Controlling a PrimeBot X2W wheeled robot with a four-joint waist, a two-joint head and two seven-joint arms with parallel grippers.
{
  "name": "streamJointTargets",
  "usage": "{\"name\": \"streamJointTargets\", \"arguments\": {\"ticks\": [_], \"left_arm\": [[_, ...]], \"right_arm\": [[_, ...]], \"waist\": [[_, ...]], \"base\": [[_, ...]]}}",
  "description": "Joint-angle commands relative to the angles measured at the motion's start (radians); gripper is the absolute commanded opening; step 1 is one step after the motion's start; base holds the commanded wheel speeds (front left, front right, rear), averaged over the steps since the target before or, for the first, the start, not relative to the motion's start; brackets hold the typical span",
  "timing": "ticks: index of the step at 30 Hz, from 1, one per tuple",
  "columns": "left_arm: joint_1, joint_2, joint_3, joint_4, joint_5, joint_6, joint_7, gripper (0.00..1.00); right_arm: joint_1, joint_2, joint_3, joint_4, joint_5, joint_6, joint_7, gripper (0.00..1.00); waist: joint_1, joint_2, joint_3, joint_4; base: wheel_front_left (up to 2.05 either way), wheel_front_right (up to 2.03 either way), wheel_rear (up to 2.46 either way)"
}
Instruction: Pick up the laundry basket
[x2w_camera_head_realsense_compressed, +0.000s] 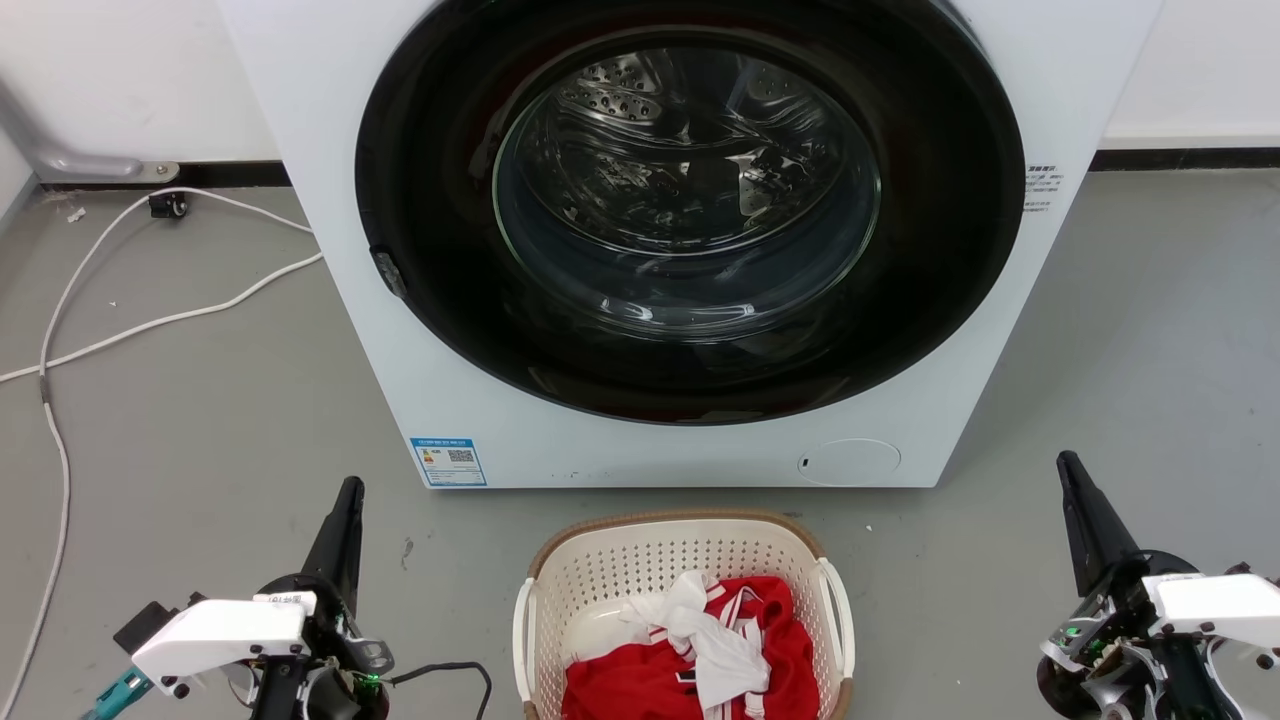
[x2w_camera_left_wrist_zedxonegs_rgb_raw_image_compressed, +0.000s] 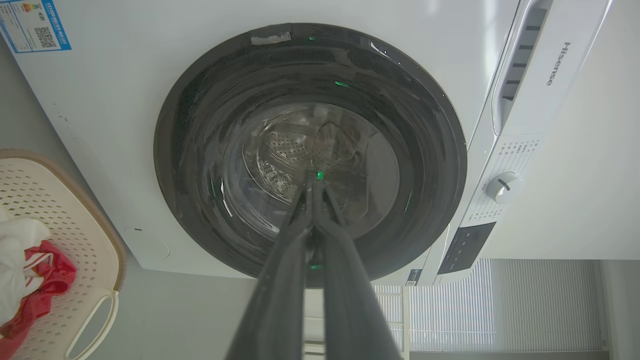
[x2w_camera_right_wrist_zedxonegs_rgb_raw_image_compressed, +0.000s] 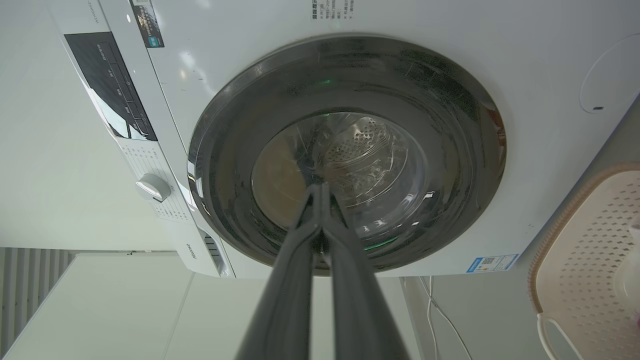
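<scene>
The laundry basket stands on the floor at the bottom centre of the head view, cream perforated plastic with a brown rim and white side handles, holding red and white clothes. Its edge also shows at the left of the left wrist view and at the right of the right wrist view. My left gripper is at the lower left, well left of the basket, fingers together and empty. Far to the basket's right, my right gripper is also shut and empty.
A white front-loading washing machine with a dark round door stands just behind the basket. White cables lie on the grey floor at the left. Open floor lies on both sides of the basket.
</scene>
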Motion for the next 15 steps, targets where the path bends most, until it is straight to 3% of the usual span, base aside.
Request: {"name": "streamJointTargets", "arguments": {"ticks": [1, 2, 15], "left_arm": [[-0.010, 0.000, 0.003, 0.001, 0.004, -0.003, 0.001, 0.00], [0.001, 0.000, 0.000, 0.002, 0.000, 0.000, 0.000, 1.00], [-0.003, -0.003, -0.053, -0.006, 0.063, 0.001, -0.057, 1.00]], "right_arm": [[-0.011, 0.004, -0.002, 0.001, -0.008, 0.000, 0.004, 0.00], [0.001, 0.000, 0.000, 0.002, 0.000, 0.000, 0.000, 1.00], [0.022, 0.002, 0.036, -0.011, -0.065, 0.000, -0.057, 1.00]], "waist": [[0.0000, -0.0001, 0.000, 0.000], [0.0001, -0.0001, 0.000, 0.000], [0.0001, -0.0001, 0.000, 0.001]], "base": [[0.00, 0.00, 0.00], [0.00, 0.00, 0.00], [0.00, 0.00, 0.00]]}}
